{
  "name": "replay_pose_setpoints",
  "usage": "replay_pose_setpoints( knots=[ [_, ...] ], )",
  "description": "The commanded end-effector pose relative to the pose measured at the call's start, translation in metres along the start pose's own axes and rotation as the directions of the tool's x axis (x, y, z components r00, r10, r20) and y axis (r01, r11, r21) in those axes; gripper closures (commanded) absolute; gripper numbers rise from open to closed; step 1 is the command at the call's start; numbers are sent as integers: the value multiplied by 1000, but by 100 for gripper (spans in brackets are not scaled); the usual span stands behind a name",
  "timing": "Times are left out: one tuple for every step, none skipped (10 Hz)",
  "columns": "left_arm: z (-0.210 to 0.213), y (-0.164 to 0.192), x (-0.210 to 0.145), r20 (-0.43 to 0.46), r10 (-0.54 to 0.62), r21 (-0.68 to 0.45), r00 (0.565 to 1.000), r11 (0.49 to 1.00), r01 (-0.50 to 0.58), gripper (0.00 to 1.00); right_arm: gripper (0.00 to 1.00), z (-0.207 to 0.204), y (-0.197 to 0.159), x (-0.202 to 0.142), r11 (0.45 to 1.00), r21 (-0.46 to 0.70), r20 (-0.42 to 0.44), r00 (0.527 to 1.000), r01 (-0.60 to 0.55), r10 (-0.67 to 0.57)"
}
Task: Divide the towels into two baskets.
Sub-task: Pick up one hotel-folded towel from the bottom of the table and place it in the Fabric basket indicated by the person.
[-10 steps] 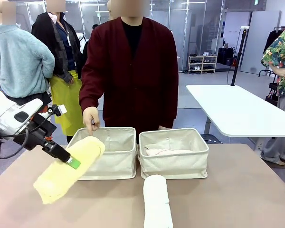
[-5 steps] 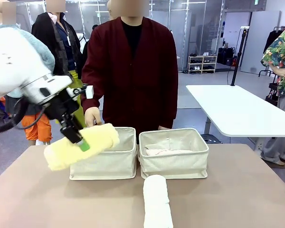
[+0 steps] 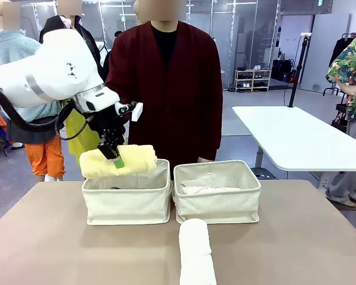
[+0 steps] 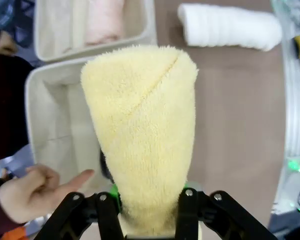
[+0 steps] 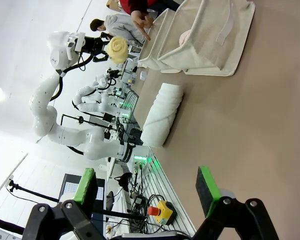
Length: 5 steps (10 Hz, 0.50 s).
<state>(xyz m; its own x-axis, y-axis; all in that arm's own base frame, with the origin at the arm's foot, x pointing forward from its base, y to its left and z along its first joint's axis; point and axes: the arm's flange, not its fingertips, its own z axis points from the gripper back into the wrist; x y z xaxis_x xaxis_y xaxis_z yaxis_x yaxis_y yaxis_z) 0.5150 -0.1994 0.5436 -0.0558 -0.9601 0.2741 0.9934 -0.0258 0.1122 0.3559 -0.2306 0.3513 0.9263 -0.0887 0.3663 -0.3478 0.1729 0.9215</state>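
- Left gripper (image 3: 117, 159) is clamped tight on the yellow towel (image 3: 136, 159), holding it in the air right over the left basket (image 3: 127, 205).
- Right gripper (image 5: 146, 185) has its fingers wide apart with nothing in them, hanging over the table (image 3: 296, 237).
- Right basket (image 3: 218, 205) has the pink towel (image 4: 106, 20) in it. Can't really tell what's in the left one.
- Both baskets sit side by side near the table's far edge. The white towel (image 3: 196, 252) lies by the near edge.
- Count: two baskets, three towels in sight.
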Motion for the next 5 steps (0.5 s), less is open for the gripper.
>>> replay_pose_setpoints(
  knots=[
    [1,-17,1,1,1,-11,1000,1000,-1,63,0,-1,3,-1,1000,1,-1,1000,-15,15],
    [1,-17,1,1,1,-11,1000,1000,-1,63,0,-1,3,-1,1000,1,-1,1000,-15,15],
    [1,-17,1,1,1,-11,1000,1000,-1,63,0,-1,3,-1,1000,1,-1,1000,-15,15],
    [-4,0,2,-3,-2,-8,1000,1000,2,63,0,-1,3,-1,1000,1,-1,1000,-15,15],
    [-15,-3,-1,-62,-65,15,996,998,66,63,0,-1,3,-1,1000,1,-1,1000,-15,15]
  ],
)
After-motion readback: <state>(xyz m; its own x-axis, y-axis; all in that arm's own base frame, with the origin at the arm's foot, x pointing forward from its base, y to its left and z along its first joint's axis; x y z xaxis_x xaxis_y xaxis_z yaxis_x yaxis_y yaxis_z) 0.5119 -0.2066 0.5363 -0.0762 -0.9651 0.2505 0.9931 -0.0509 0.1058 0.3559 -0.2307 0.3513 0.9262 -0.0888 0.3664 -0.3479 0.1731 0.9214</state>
